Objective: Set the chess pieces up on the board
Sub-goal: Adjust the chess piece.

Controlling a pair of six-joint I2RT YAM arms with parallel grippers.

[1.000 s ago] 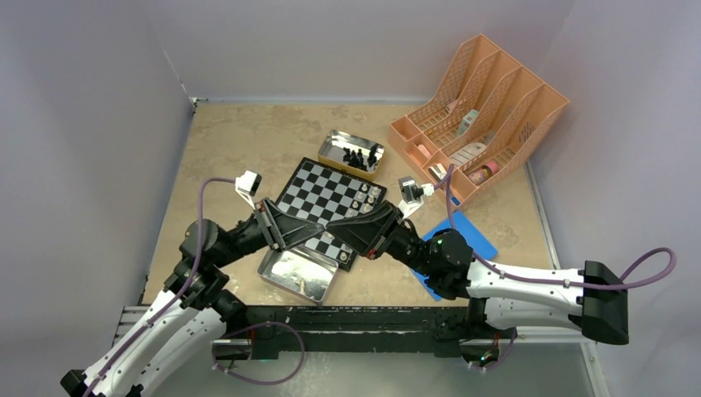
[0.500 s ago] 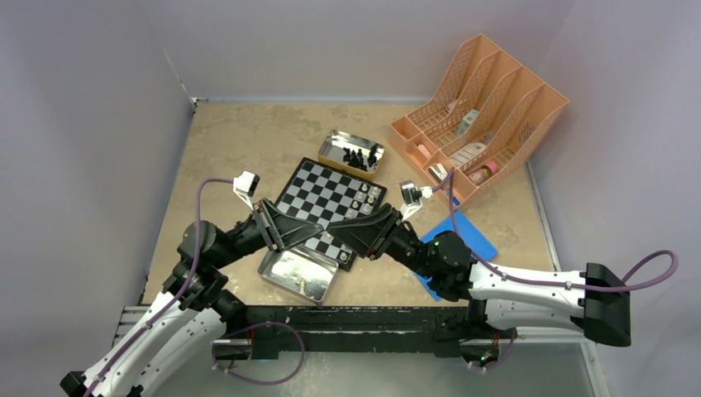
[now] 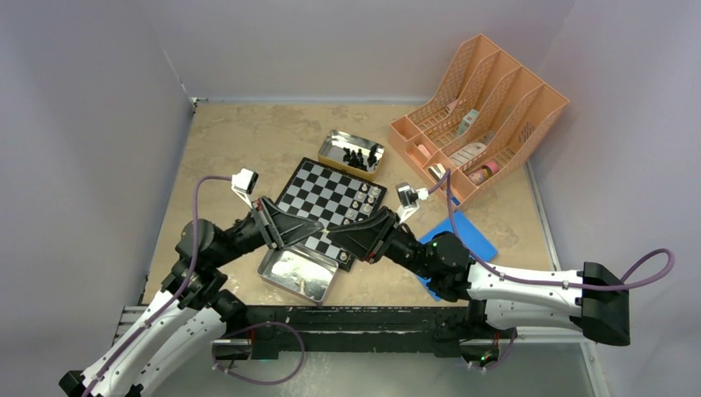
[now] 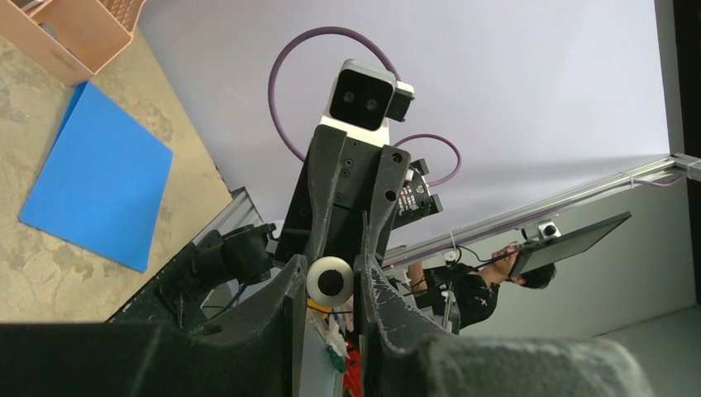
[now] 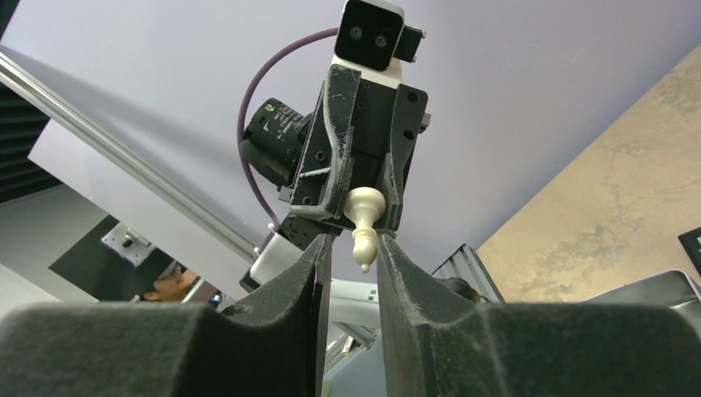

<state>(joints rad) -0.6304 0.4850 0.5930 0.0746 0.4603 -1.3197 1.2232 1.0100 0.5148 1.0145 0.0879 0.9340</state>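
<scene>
Left gripper [image 3: 319, 224] pinches 1 small cream-white chess piece [image 5: 364, 217] by its base above the near edge of the black-and-white checkered board [image 3: 326, 188], head between the parted jaws of the right gripper [image 5: 354, 248], so letting go before those close would drop it
</scene>
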